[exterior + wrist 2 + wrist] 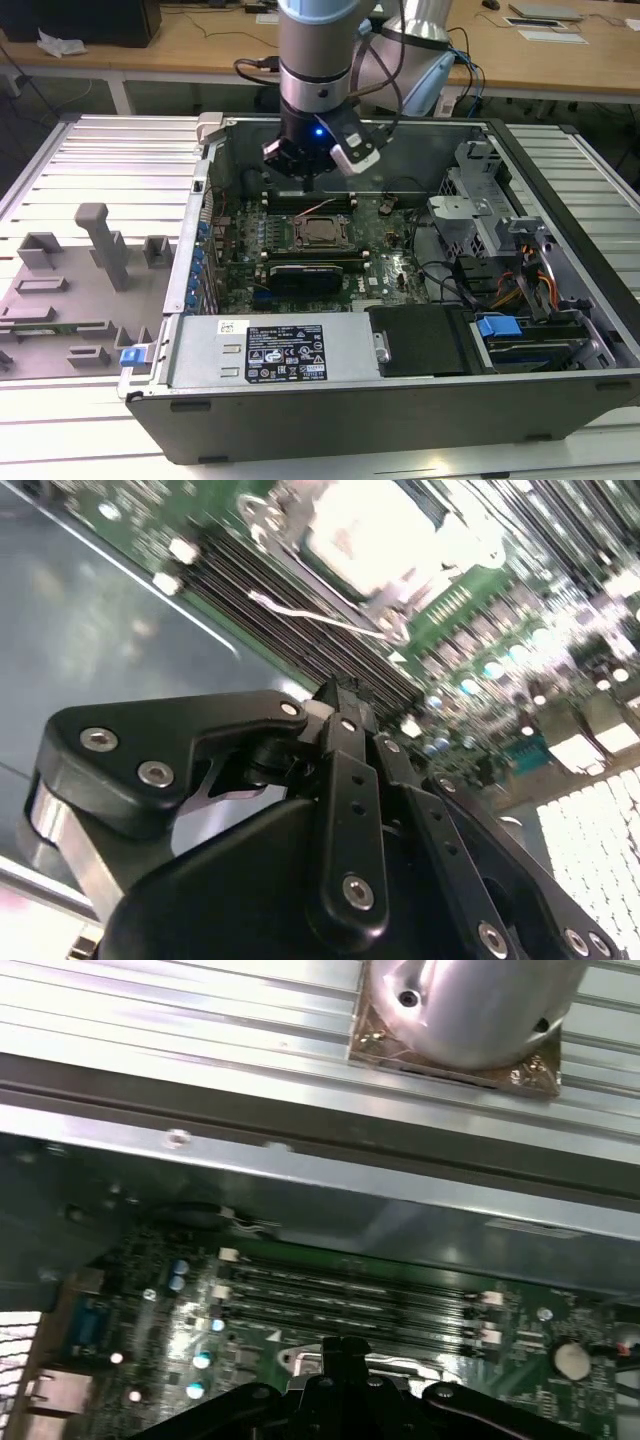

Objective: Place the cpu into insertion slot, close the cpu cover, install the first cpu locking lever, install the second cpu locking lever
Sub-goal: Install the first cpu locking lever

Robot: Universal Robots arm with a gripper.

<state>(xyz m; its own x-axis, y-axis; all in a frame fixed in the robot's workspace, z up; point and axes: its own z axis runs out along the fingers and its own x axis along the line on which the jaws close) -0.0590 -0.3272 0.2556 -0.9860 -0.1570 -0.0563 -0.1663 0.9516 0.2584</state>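
Note:
The cpu lies in the insertion slot on the green board, its pale metal top glaring bright in the second wrist view. The cpu cover frames the chip and looks folded down over it. A thin wire locking lever slants free beside the socket. My gripper hangs above the memory slots just behind the socket. Its black fingers meet at the tips with nothing between them, and the tips also show in the first wrist view.
The open computer case has tall metal walls around the board. Black memory slots run behind the socket. A power supply is at the front, drive bays and cables on the exterior view's right. Grey fixtures stand outside on the exterior view's left.

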